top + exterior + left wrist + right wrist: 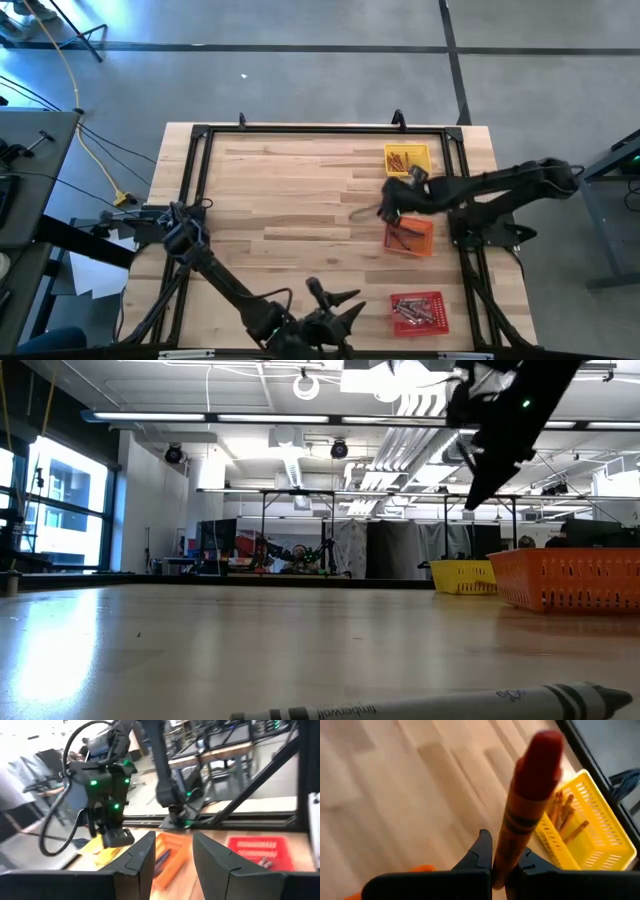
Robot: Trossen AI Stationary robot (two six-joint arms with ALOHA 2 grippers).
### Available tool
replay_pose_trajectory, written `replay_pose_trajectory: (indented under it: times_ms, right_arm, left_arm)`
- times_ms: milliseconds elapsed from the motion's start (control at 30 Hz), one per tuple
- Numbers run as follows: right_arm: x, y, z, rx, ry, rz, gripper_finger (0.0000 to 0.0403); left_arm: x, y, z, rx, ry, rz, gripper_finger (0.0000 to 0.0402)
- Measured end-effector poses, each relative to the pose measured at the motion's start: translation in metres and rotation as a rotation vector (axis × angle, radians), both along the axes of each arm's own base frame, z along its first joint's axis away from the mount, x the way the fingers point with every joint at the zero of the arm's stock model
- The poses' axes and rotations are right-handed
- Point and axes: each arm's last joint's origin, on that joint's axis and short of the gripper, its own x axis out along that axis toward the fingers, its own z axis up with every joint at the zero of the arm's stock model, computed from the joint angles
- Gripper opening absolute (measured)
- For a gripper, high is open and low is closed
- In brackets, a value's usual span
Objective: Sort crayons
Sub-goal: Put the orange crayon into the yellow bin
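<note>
My right gripper (pixel 383 207) hangs above the table between the yellow tray (pixel 407 160) and the orange tray (pixel 410 236). It is shut on a red crayon (pixel 532 795) with an orange wrapper. The yellow tray (pixel 587 837) holds several orange crayons, the orange tray dark ones, and the red tray (pixel 418 312) several reddish and grey ones. A grey crayon (pixel 450 705) lies on its side on the table, close to the low camera. My left gripper (pixel 343 300) is open and empty near the table's near edge, its fingers (pixel 145 855) spread. My right gripper pinches the crayon's wrapped end (pixel 501 862) between its two fingers. The crayon stands out lengthwise beyond the fingertips, its red tip (pixel 545 745) farthest from the gripper. It is lifted clear of the table.
The three trays stand in a column along the table's right side. A black frame (pixel 320 130) runs around the tabletop. Bare wood (pixel 280 200) fills the middle and left. In the low view the right arm (pixel 500 420) hangs at the top right, above the orange tray (pixel 570 580).
</note>
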Motion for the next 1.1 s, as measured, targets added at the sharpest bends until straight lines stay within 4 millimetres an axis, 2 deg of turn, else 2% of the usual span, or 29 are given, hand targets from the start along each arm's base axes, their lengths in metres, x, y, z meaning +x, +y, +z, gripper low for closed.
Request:
replay_pose_trajectory:
  times_ms: [233,467,633,900,1100]
  right_arm:
    - [-0.005,-0.064,-0.002,0.078,0.108,-0.03,0.0001]
    - [-0.02,-0.12,0.0,0.158,0.062,-0.071,0.0001]
    - [-0.039,-0.153,0.0,0.165,0.034,-0.176,0.0001]
    - [-0.064,-0.18,-0.001,0.23,-0.013,-0.275,0.0001]
    - [-0.065,-0.187,-0.01,0.262,0.018,-0.301,0.0001]
  left_arm:
    - [-0.006,-0.003,-0.001,0.037,0.01,0.057,0.0115]
    - [-0.007,0.007,0.004,0.166,0.039,0.289,0.0115]
    - [-0.001,0.017,0.007,0.237,0.102,0.319,0.0115]
    - [0.007,0.037,0.018,0.263,0.132,0.358,0.0115]
    - [0.011,0.043,0.019,0.257,0.129,0.371,0.0115]
